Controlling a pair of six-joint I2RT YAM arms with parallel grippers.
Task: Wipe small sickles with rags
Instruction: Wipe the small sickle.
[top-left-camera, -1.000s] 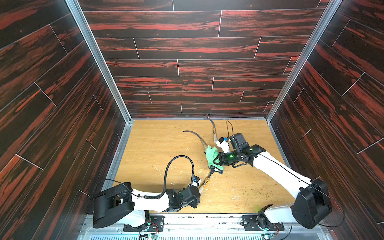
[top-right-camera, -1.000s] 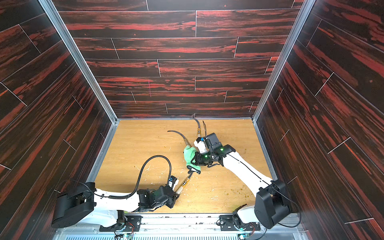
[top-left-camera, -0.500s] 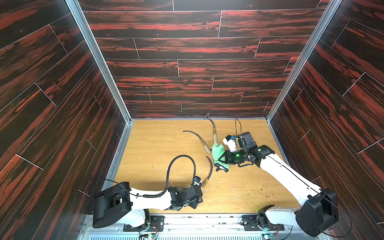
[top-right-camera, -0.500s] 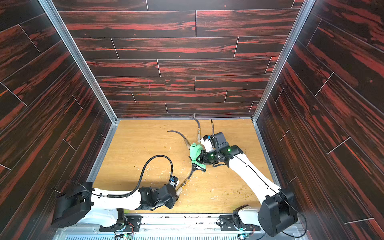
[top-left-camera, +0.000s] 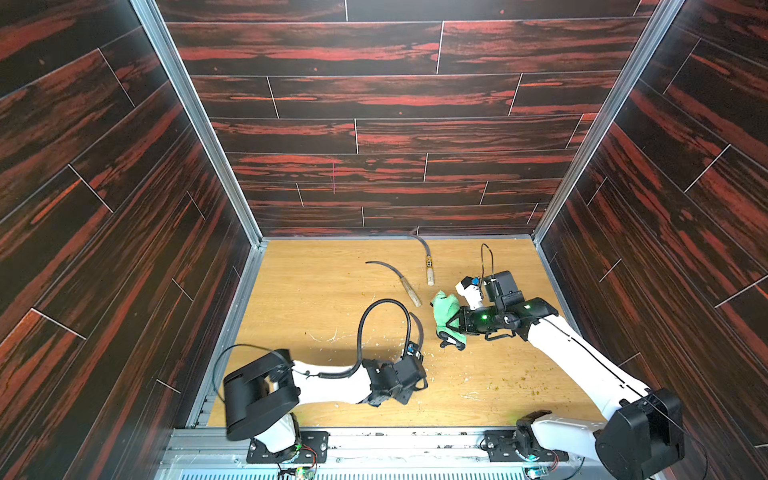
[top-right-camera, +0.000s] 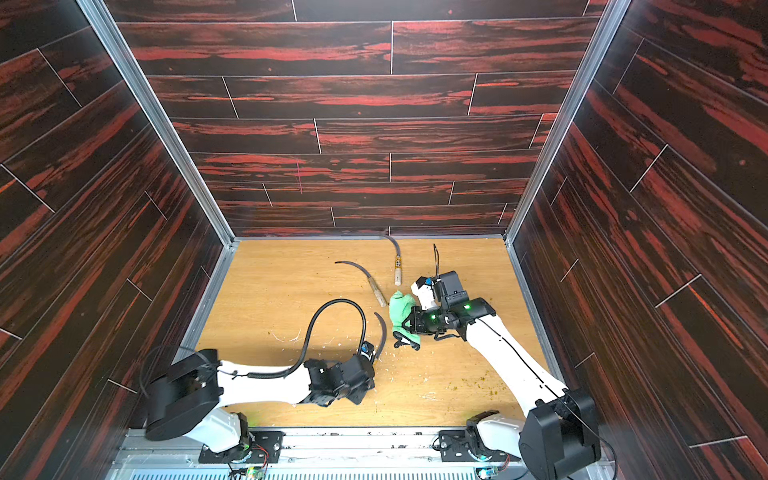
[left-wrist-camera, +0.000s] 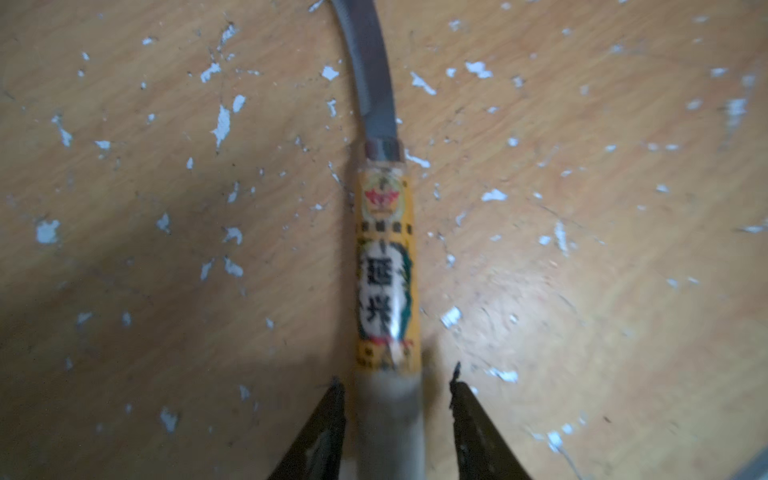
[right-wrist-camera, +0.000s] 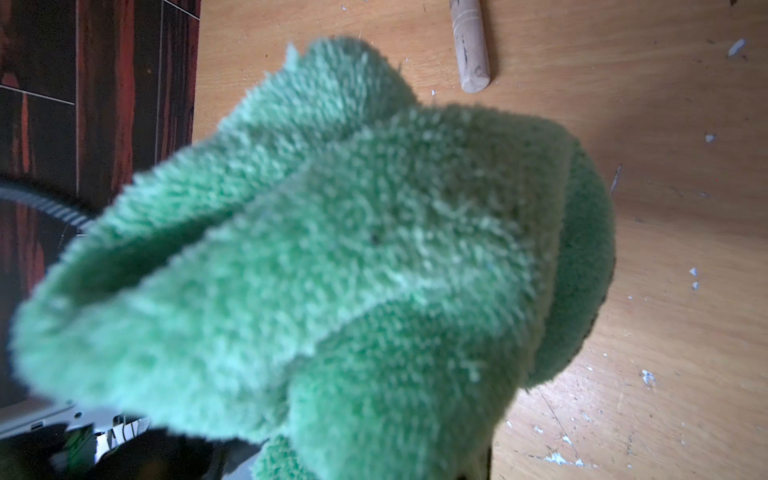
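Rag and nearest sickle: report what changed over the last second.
The right gripper, shut on the rag, drew it rightward, away from the blade of the nearest sickle. The left gripper opened and let its handle go; it lies on the table. The two far sickles stayed put.

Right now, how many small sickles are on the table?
3. One dark-bladed, wooden-handled small sickle lies by the back wall; another beside it, handle towards the light green fluffy rag; the third between the left end effector's open fingers. None seems hidden.
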